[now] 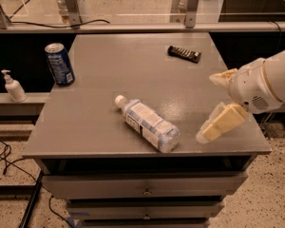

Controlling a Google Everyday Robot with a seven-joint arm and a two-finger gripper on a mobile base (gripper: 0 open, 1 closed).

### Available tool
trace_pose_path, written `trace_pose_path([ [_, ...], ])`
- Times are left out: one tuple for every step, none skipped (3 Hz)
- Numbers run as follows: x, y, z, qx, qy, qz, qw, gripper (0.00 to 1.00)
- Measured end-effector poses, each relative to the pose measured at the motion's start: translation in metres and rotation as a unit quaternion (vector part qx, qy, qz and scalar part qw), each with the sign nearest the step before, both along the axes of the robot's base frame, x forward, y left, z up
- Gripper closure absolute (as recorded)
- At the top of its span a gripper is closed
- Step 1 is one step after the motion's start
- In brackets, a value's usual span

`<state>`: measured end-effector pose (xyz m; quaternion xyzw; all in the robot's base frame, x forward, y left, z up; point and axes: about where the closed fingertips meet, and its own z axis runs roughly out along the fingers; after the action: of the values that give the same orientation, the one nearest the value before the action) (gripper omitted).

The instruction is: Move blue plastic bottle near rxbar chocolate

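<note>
The blue plastic bottle [147,123], clear with a white cap and a pale label, lies on its side near the front middle of the grey table [104,75], cap pointing back-left. The rxbar chocolate [184,53], a small dark bar, lies flat at the back right of the table. My gripper [213,103] reaches in from the right over the table's front right part. It is open and empty, with its cream fingers [219,125] spread apart. It is to the right of the bottle and clear of it.
A dark blue soda can [59,63] stands upright near the table's left edge. A small white pump bottle [12,87] stands on a lower ledge to the left. Drawers sit under the table top. Cables lie on the floor at the left.
</note>
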<state>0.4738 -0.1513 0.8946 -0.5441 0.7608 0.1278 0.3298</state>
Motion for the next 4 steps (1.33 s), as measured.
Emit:
trace_pose_path([
  [0.007, 0.024, -0.021, 0.062, 0.0, -0.014, 0.998, 0.0],
  [0.0, 0.049, -0.03, 0.096, 0.018, -0.027, 0.9948, 0.0],
  [-0.013, 0.064, -0.038, 0.11, 0.042, -0.044, 0.992, 0.0],
  [-0.026, 0.08, -0.046, 0.111, 0.062, -0.048, 0.9907, 0.0],
])
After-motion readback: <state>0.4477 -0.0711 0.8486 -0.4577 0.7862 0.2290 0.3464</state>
